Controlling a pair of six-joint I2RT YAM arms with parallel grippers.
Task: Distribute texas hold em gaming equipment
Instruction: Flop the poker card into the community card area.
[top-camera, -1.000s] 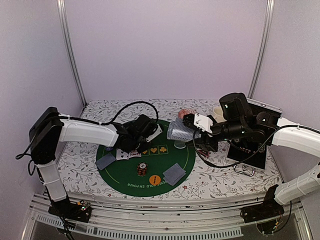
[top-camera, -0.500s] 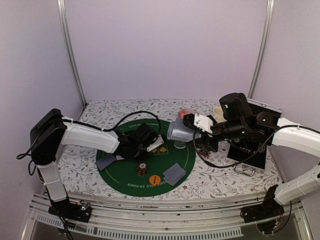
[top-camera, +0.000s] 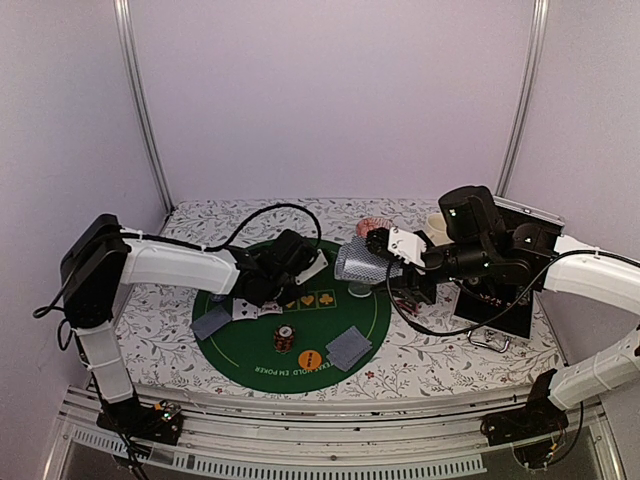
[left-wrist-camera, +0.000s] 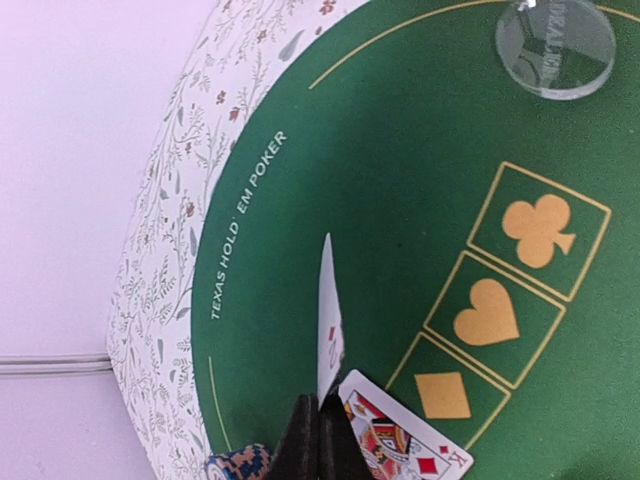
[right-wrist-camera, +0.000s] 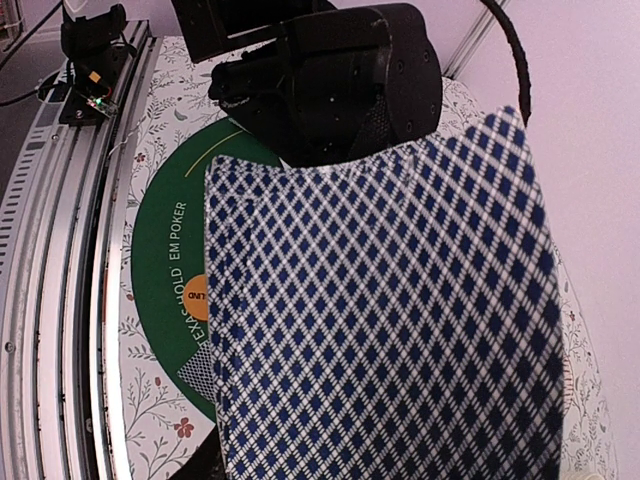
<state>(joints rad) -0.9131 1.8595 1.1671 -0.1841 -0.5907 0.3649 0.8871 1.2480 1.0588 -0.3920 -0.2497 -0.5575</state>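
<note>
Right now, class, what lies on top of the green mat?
Two face-down card piles, face-up cards, a chip stack, an orange button and a clear button. The left gripper, shut on one card, hides the mat beneath it from above.

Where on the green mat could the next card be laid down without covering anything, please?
The green mat is bare between the left card pile and the chip stack, and between the suit boxes and the right card pile. The row by the face-up cards is crowded, close to the left end effector.
</note>
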